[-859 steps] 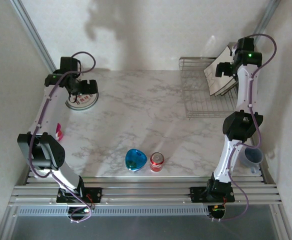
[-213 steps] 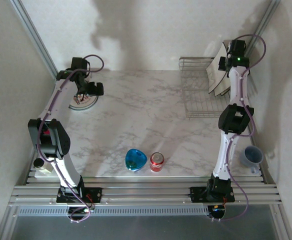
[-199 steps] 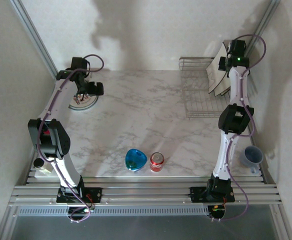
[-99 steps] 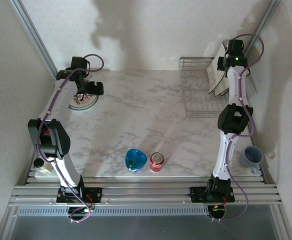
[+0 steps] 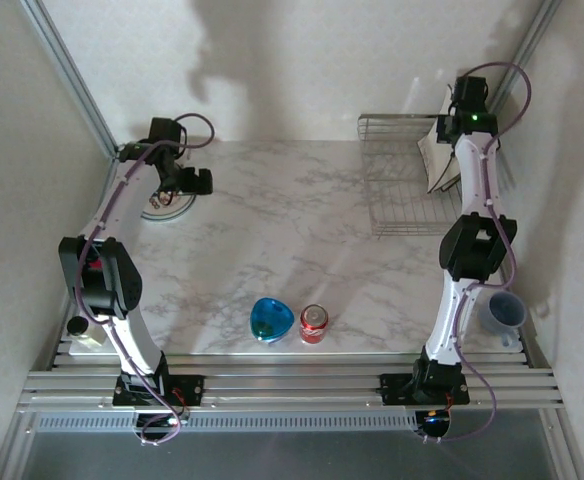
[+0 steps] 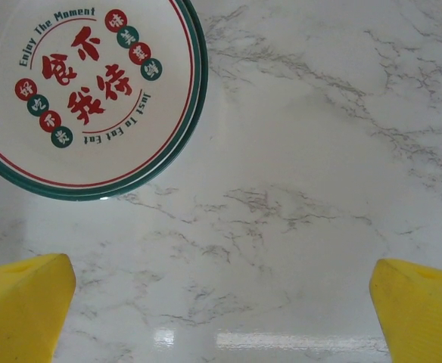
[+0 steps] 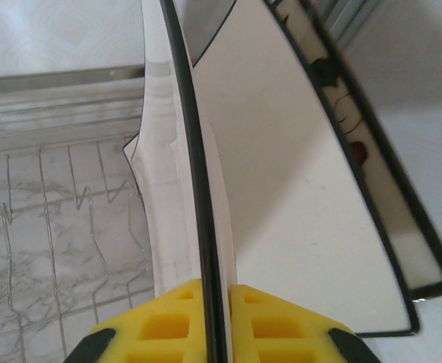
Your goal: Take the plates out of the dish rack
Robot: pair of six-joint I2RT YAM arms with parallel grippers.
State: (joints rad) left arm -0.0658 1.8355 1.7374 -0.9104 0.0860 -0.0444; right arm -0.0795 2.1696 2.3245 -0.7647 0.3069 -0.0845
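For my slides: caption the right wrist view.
Right tool shut on the edge of a dark-rimmed cream plate standing in the silver wire dish rack.

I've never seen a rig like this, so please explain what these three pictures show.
Two robot arms are mounted on metal rails along the front of a marble table. One picture looks down from above; the others come from cameras on each wrist, yellow fingers showing. The left gripper hangs open near a round white plate with red lettering and green rim, lying flat. The right gripper pinches the edge of a cream dark-rimmed plate standing in the silver wire dish rack. A glossy blue bowl and red can sit up front.
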